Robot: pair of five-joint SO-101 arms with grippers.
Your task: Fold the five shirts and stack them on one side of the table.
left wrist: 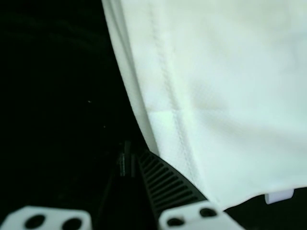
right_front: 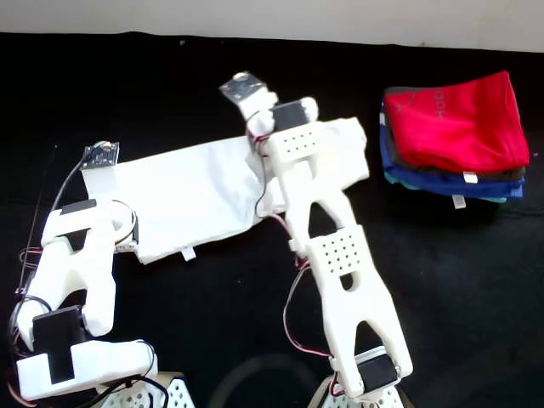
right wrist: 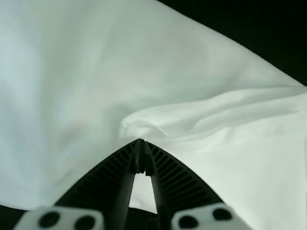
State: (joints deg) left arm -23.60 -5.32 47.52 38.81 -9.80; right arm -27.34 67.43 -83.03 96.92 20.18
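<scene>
At left, the left gripper (left wrist: 128, 160) sits at the left hem of the white shirt (right_front: 191, 195). Its fingers are drawn together, but I cannot tell whether any cloth is caught between them.

Left of centre on the black surface (right_front: 170, 76), the white shirt lies as a broad band running left to right. It looks partly folded, and a small tag pokes out at its near edge.

Near the shirt's middle, the right gripper (right wrist: 140, 149) is down on the cloth. Its fingers are closed, pinching a puckered ridge of fabric.

Far right, well apart from the white shirt, is a stack (right_front: 455, 140) of four folded shirts. A red shirt (right_front: 459, 119) is on top, with dark, blue and teal edges showing beneath.

Judgement: this is the fifth and last shirt, mid-fold, with the other four done. The next move is probably to carry one end across the other to halve the band. That calls for:
- a sure pinch at the moving end
- a lift just clear of the surface
- edges kept square on landing

The left hold looks doubtful and may need re-gripping first. After that, the folded shirt goes onto the stack.
</scene>
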